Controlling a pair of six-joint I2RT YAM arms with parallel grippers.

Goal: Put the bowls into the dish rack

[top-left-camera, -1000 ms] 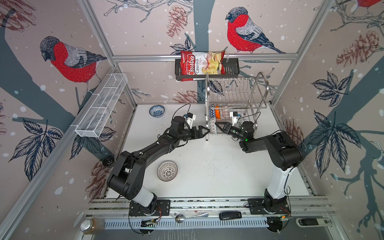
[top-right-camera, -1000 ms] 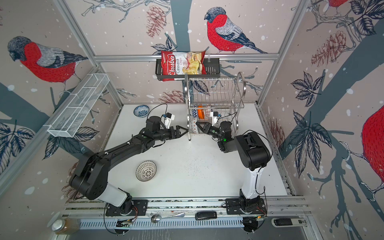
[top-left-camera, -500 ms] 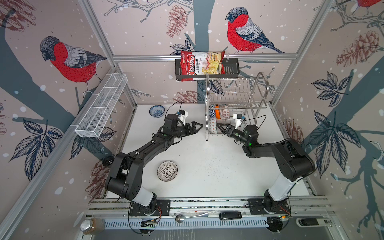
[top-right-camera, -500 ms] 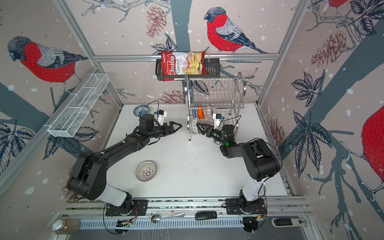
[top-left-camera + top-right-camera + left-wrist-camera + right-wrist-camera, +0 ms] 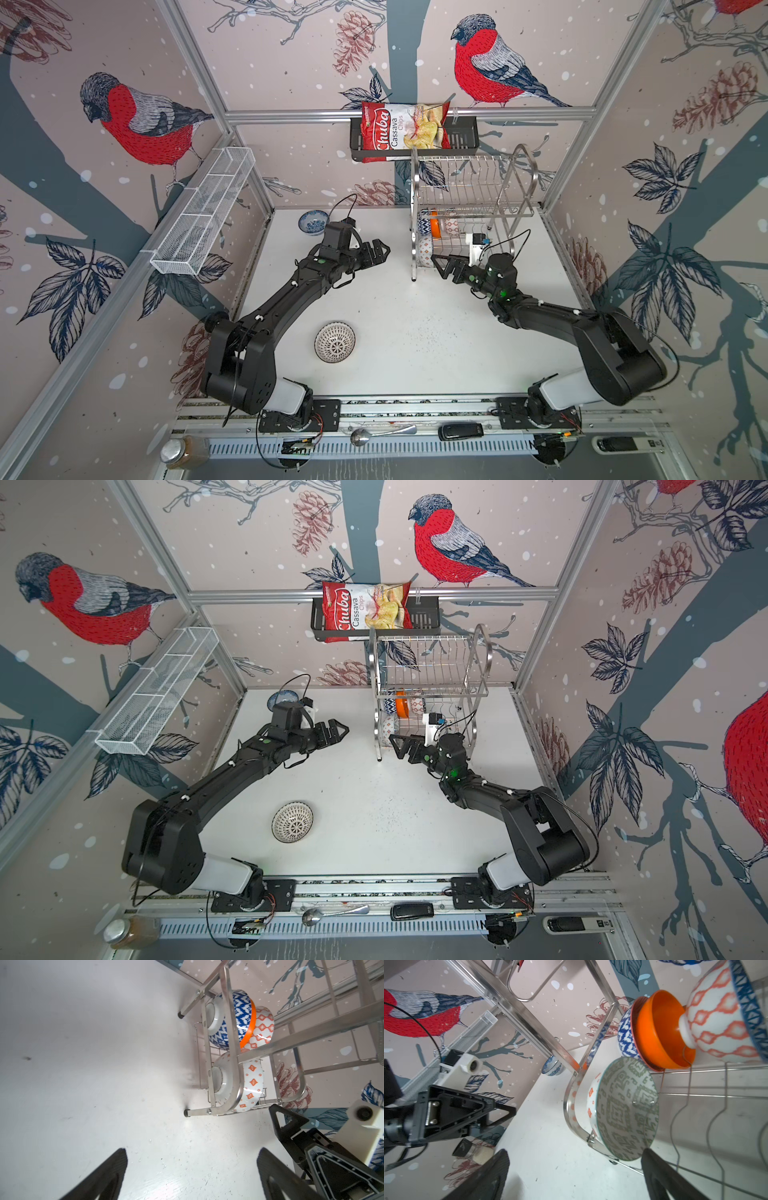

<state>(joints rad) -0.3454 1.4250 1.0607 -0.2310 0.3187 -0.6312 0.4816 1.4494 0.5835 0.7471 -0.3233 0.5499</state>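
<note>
The steel dish rack (image 5: 414, 232) (image 5: 473, 696) stands at the back right. On its lower tier a blue triangle-patterned bowl (image 5: 239, 1020), an orange bowl (image 5: 656, 1030) and a grey-green geometric bowl (image 5: 625, 1109) stand on edge. A blue-floral bowl (image 5: 313, 221) sits at the back of the table. A black-dotted white bowl (image 5: 334, 342) (image 5: 292, 822) rests near the front. My right gripper (image 5: 442, 266) (image 5: 575, 1153) is open and empty, just in front of the grey-green bowl. My left gripper (image 5: 380, 253) (image 5: 192, 1153) is open over bare table, left of the rack.
A white mesh basket (image 5: 203, 216) hangs on the left wall. A black basket (image 5: 461, 137) holding a chips bag (image 5: 405, 133) hangs above the rack. A spice jar (image 5: 473, 1150) stands by the left wall. A spoon (image 5: 382, 432) lies on the front rail.
My right gripper's jaws have opened, leaving the grey-green bowl standing in the rack's lower tier. My left gripper has drawn back to the left, away from the rack.
</note>
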